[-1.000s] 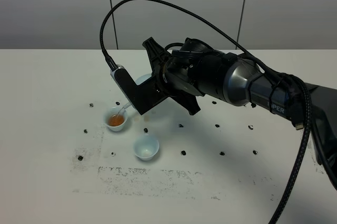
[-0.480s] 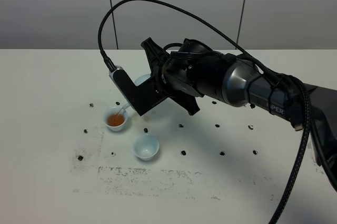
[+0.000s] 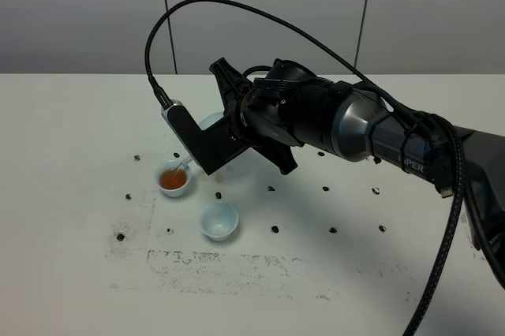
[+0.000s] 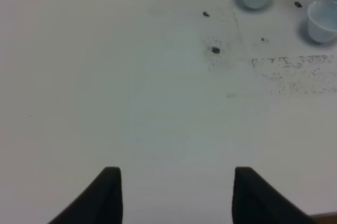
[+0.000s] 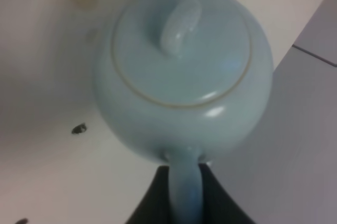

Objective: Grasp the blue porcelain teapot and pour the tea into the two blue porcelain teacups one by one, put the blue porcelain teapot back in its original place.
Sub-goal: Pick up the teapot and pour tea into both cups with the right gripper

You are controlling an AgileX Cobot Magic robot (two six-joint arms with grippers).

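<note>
One teacup (image 3: 174, 181) holds tea; first pour, blue porcelain teapot (image 5: 181, 71) tilted over it, handle clamped in right gripper (image 5: 184, 197). Left gripper (image 4: 176, 195) hangs agape, empty. Next, I judge: shift spout to empty teacup (image 3: 218, 220), nearer front edge of table (image 3: 379, 289).

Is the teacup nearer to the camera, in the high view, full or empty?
Empty: the near teacup shows only its pale inside, while the other teacup holds orange-brown tea.
</note>
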